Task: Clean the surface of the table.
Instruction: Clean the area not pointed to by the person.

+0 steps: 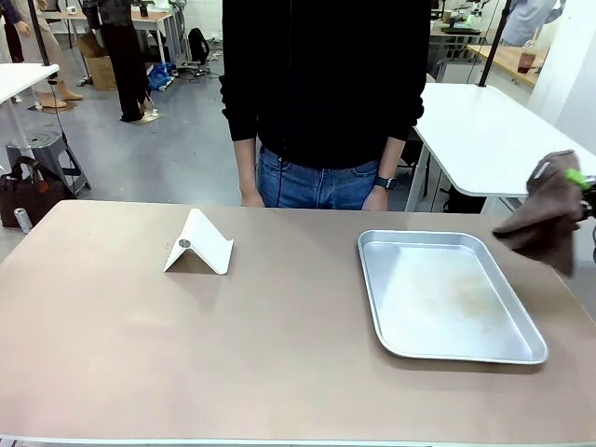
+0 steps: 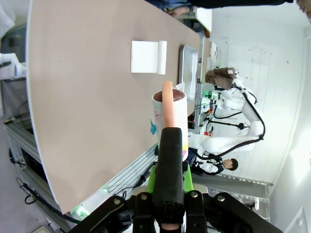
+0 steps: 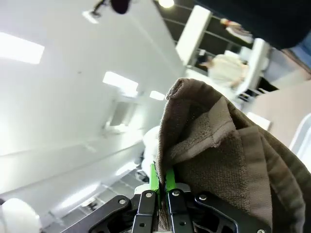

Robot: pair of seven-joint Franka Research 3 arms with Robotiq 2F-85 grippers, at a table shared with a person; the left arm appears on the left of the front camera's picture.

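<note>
Brown cloth (image 1: 545,216) is hanging bunched from the right tool (image 1: 579,180), which is clamping fully closed on one fold of it, up off the right end of the tabletop (image 1: 279,354) and not touching it. Left tool (image 2: 168,138) is likewise closed and is gripping a white mug (image 2: 179,110) (by what looks like a salmon handle, hard to be sure), by an edge of the tabletop. Tan tabletop is lying between both arms and carrying a metal tray (image 1: 447,298) on the right and a white folded stand (image 1: 200,244) left of centre, well apart. Wiping isn't looking started.

Risks I'm seeing:
- Tray is sitting right under the cloth's approach, so a low sweep is likely catching the rim and shoving it.
- Stand is looking light, so a pass is probably tipping or dragging it.
- Cloth is being pinched at one fold, so drag on the matte top may be pulling it free.
- Mug interior is looking dark and I can't tell if it's liquid, so tilting is risking a spill.
- A person's hand (image 1: 376,198) is resting at the far edge, so a long stroke is risking contact.
</note>
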